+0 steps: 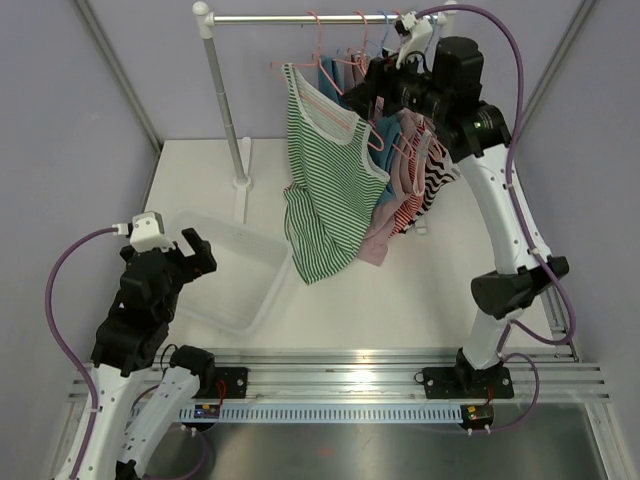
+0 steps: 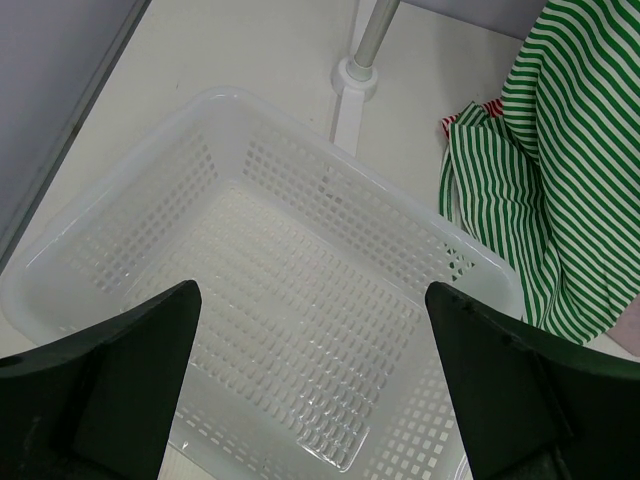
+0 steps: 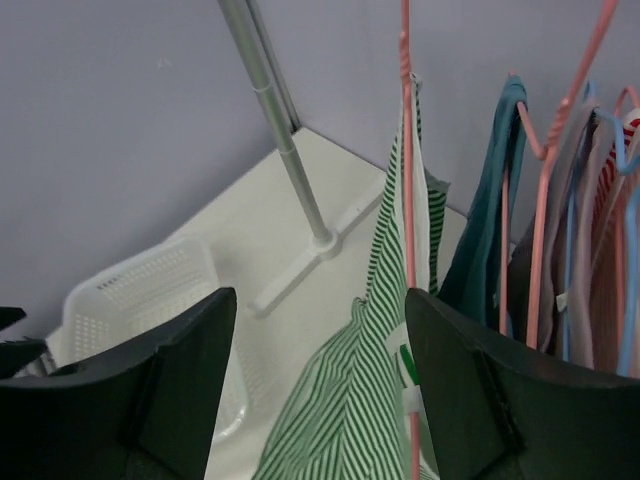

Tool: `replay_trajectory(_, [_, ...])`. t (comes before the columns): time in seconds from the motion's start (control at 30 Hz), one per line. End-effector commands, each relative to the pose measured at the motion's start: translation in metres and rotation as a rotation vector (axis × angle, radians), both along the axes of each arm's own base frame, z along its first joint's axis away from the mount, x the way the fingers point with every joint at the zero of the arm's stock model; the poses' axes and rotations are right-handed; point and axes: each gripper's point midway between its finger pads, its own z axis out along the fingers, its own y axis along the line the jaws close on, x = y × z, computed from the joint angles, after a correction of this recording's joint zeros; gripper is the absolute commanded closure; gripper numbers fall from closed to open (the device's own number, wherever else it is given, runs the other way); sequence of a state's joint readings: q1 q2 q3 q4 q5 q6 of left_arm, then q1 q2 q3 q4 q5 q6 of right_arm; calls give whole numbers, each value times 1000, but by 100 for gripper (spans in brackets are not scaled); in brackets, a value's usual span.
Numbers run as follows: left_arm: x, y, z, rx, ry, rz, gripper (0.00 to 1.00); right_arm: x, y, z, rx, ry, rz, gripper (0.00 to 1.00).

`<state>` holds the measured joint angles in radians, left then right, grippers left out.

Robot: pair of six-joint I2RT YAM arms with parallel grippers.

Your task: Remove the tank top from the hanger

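Left claw [image 2: 312, 300]: spread wide and holding nothing. It hangs over the basket [image 2: 330, 140], which lies straight below and ahead of its fingers.
Pole [image 1: 222, 100]: upright, beyond the left claw and to its right. It carries the rail [image 1: 300, 18] the clothes hang on.
Tank top [image 1: 320, 190]: the green-and-white striped one, first garment from the left on the rail. From your left claw it is far ahead and to the right. From your right claw it is straight ahead and below, between the fingers in the wrist view.
Long axis: the top hangs top to bottom, its hem down near the table beside the basket's right end. The straps run up towards the rail.
Hanger [image 3: 407, 180]: pink wire, its stem upright through the strap. It sits just inside the right-hand finger's edge; you cannot tell whether they touch.
Right claw [image 3: 318, 300]: fingers apart, one each side of the striped cloth, nothing pinched that shows. It is up at rail height, at the top's shoulder.
Nearer arm: the right, by a long way. In my judgement the move turns on closing on cloth rather than wire, so the strap can slide off the hanger's end.
Other clothes [image 3: 560, 220]: right of the claw, on pink and blue hangers, close behind the striped top.
Writing: a small white tag [image 3: 404, 365] on the top bears a green mark, too small to read. No other lettering is legible.
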<state>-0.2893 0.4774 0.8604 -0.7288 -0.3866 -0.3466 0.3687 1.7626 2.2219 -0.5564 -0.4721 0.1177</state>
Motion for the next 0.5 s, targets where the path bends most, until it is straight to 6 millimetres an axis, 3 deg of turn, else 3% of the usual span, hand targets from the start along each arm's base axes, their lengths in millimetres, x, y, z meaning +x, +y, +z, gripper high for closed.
replay_trajectory(0.0, [8, -4, 10, -11, -46, -16, 1, 25, 8, -16, -146, -35, -56, 25])
replay_trajectory(0.1, [8, -5, 10, -15, -52, -25, 1, 42, 16, -12, -198, -105, -111, 26])
replay_trajectory(0.33, [10, -8, 8, -14, -42, -41, 1, 79, 24, -30, -251, -150, -199, 31])
replay_trajectory(0.37, [10, -9, 8, -15, -41, -43, 1, 85, 28, -42, -267, -136, -195, 34])
replay_trajectory(0.43, [10, -9, 9, -16, -43, -46, 1, 89, 29, -40, -272, -152, -197, 37])
replay_trajectory(0.47, [10, -10, 9, -16, -43, -47, 1, 92, 30, -44, -278, -151, -195, 46])
